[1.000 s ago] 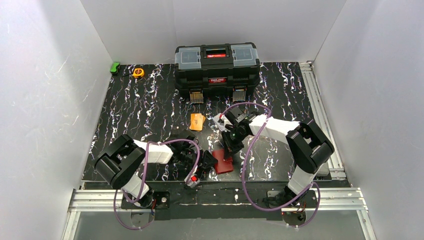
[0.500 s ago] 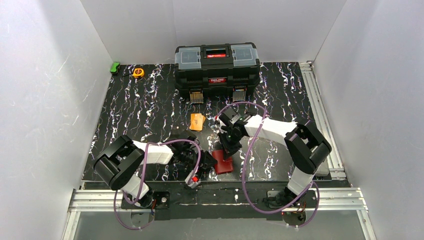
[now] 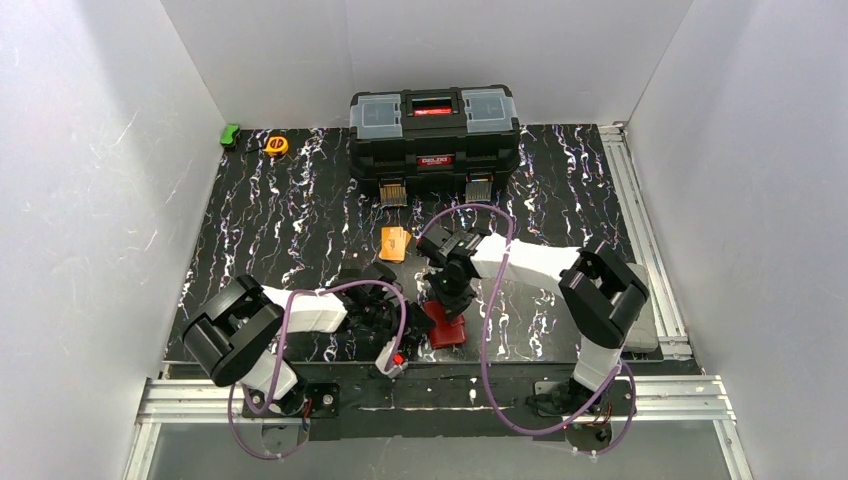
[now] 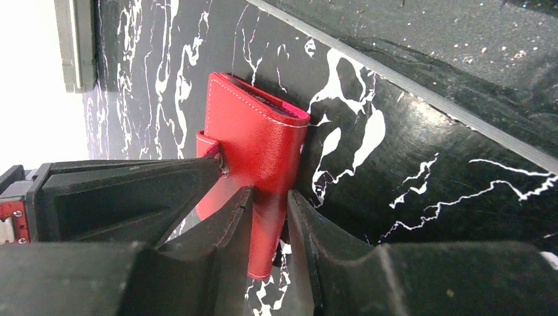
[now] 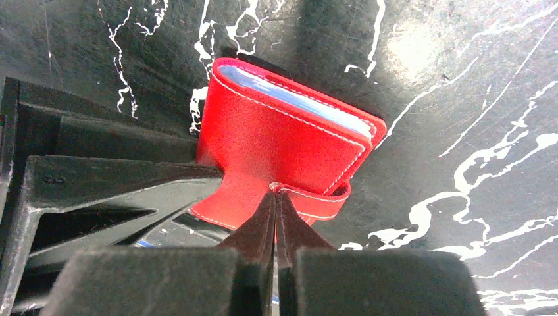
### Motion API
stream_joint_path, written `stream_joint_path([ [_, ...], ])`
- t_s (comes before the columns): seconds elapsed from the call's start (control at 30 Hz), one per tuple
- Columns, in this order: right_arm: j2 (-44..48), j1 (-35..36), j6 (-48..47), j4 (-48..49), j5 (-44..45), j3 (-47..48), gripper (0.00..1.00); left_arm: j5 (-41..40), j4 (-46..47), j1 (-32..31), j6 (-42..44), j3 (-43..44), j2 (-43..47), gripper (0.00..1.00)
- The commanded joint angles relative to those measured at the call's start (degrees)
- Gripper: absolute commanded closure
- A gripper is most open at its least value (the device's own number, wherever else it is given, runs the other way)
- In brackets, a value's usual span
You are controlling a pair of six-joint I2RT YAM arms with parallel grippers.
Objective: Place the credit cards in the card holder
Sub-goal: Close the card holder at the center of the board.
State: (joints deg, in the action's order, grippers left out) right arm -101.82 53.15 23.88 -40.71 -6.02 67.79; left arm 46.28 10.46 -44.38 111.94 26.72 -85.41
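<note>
Both arms meet over the red card holder (image 3: 447,330), which lies at the near edge of the black marbled counter (image 3: 300,220). The left arm's fingers (image 4: 224,237) are clamped on the holder's folded spine side. The right arm's fingers (image 5: 260,227) are pressed fully together, their tips on the snap tab (image 5: 316,197) beside the pale stud; whether they pinch the tab cannot be told. The holder looks folded, with blue-grey pockets showing along one edge, so the step in hand appears to be opening it. Orange credit cards (image 3: 395,243) wait apart from it, toward the black toolbox (image 3: 434,140). The next move likely calls for freeing the tab and spreading the cover while the left keeps it pinned.
</note>
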Motion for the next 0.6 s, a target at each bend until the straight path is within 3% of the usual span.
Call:
stream_joint_path([
  [0.0,-3.84,3.38,2.47,-0.28,5.02,0.6,0.99,-7.72,-3.48,-1.28,-5.95,-2.58,-1.6,0.74],
  [0.23,-2.78,4.03,3.93,-0.96,8.85,1.87,0.99,-10.51,-1.88,-1.47,-3.31,-4.49,-1.39,0.76],
  [0.57,5.59,-0.98,7.28,5.98,2.26,-5.28,0.99,-11.03,-2.15,-1.45,-0.1,-6.1,-0.68,0.78],
])
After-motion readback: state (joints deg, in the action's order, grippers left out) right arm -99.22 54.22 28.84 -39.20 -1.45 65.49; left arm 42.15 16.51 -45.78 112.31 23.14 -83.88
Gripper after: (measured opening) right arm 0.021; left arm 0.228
